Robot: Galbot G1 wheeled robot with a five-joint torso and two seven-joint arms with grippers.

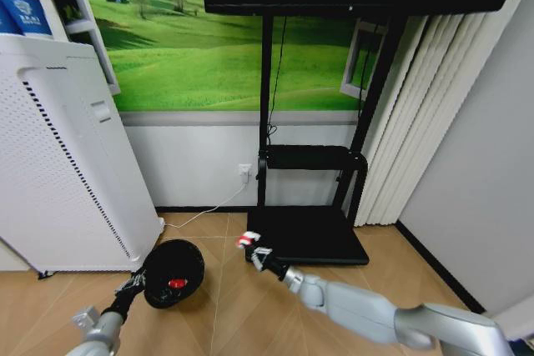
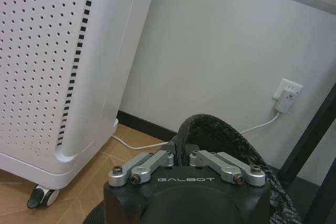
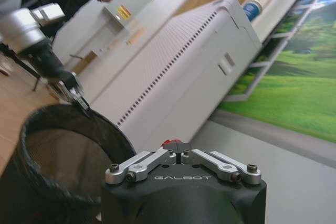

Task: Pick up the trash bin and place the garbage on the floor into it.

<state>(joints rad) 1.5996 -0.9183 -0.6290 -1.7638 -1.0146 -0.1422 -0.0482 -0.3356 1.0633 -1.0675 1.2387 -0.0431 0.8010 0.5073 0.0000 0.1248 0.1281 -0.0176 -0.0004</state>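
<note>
My left gripper [image 1: 138, 278] is closed on the near rim of the trash bin [image 1: 173, 273], its two fingers pinched together over the black liner bag, and in the left wrist view the gripper [image 2: 180, 157] has that crinkled rim [image 2: 236, 145] caught right at the fingertips. The bin hangs from this grip just beside the tall white perforated appliance [image 1: 58, 164], which stands on castors to the outside of my left arm. Looking down from my head I can see into the bin's mouth, where a small red lump [image 1: 176, 283] lies on the bottom.

My right gripper [image 1: 250, 246] is held up a little way to the inner side of the bin, above the wooden floor [image 1: 225, 306] and in front of the black base of the screen stand [image 1: 307, 235]. Its fingers are shut on a red-and-white wrapper [image 1: 247, 240] (only a bit of red shows past the fingertips [image 3: 177, 149] in the right wrist view). From that wrist, the bin's open mouth [image 3: 63, 150] sits just beside and below my right gripper [image 3: 181, 153], with the left gripper [image 3: 73, 95] clamped on the rim at the bin's far side.

A white cable [image 2: 137, 145] runs along the floor by the wall to a plug in the wall socket [image 2: 286, 94], beyond the bin.
</note>
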